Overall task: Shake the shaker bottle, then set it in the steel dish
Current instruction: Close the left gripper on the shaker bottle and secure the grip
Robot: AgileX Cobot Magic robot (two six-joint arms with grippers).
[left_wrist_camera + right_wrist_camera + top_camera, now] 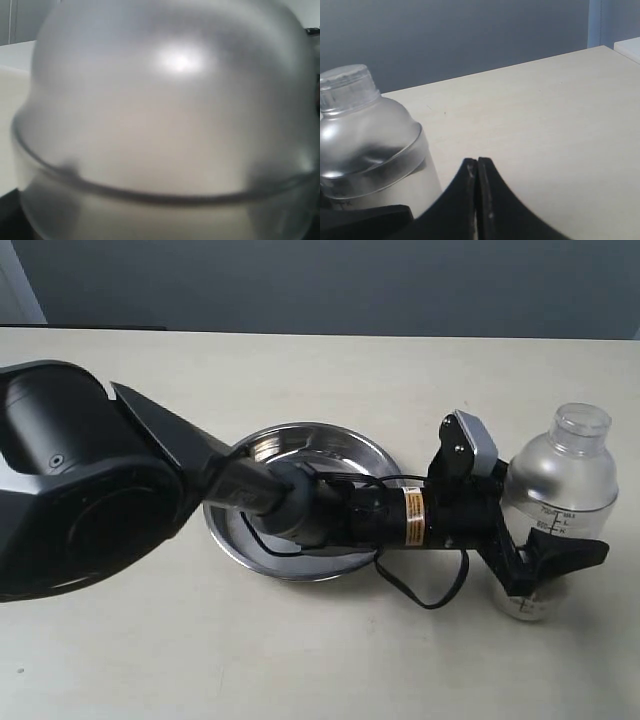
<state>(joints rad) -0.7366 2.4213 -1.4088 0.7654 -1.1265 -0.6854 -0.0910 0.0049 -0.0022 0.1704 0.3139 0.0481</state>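
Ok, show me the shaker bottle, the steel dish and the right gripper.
shaker bottle (560, 475): exterior view, on its frosted domed top.
steel dish (320, 437): exterior view, on its far inner wall.
right gripper (478, 161): right wrist view, between its closed fingertips.

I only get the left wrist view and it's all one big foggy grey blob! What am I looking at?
Observer: The frosted top of the shaker bottle. It's upright, with the left tool at its lower part.
Operator: Is it in the pan?
Observer: No, it's outside the steel dish, to the dish's right in the exterior view.
Operator: Where's my other tool?
Observer: The right tool is shut on nothing, close beside the bottle.
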